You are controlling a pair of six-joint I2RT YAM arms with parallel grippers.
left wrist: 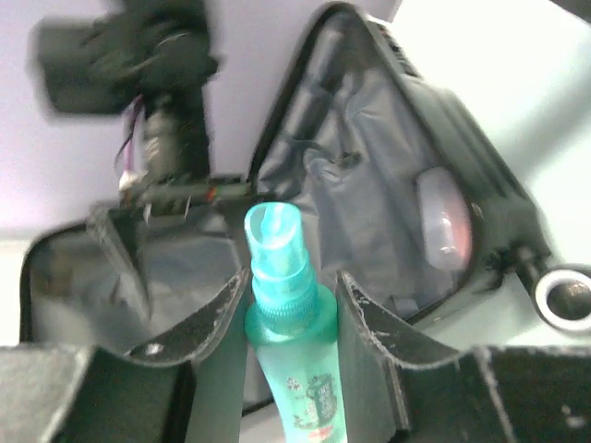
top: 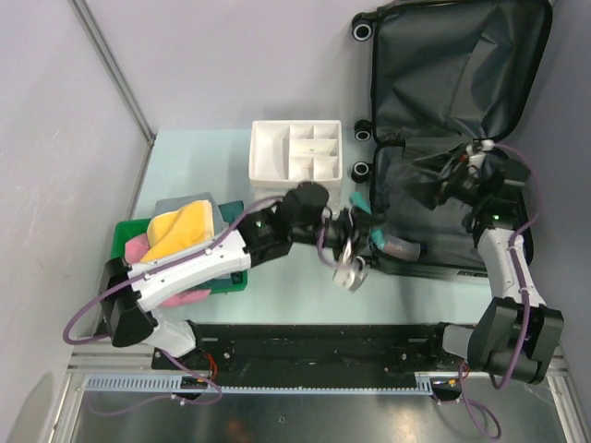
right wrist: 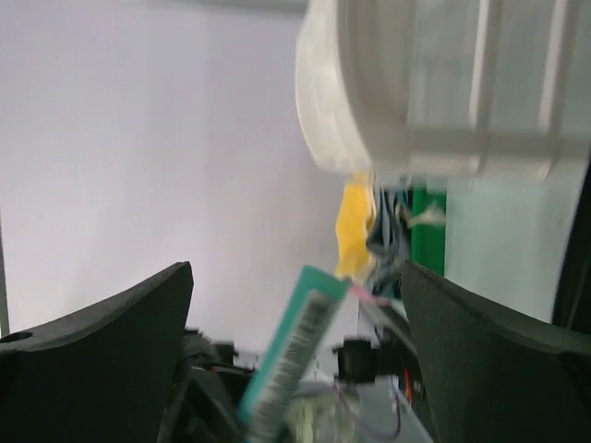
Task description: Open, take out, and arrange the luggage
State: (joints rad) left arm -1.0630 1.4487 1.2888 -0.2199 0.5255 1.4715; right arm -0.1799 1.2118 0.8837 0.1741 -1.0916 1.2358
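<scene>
One slip seemed likely: the left end effector (left wrist: 292, 288) pinched the green spray bottle (left wrist: 288, 343) only at its shoulder; the right end effector (right wrist: 295, 277) hung wide open, empty.

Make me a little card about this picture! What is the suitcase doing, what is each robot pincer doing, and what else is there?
Luggage: the luggage lies open on the robot's right, dark grey lining showing.
Left pincer: the left pincer is shut on a green spray bottle, by the luggage's edge.
Right pincer: the right pincer is open and holds nothing, over the lining.
White box: the white box has compartments and stands in the middle, beside the luggage.
Green tray: the green tray is on the left, with a yellow cloth piled on top.
</scene>
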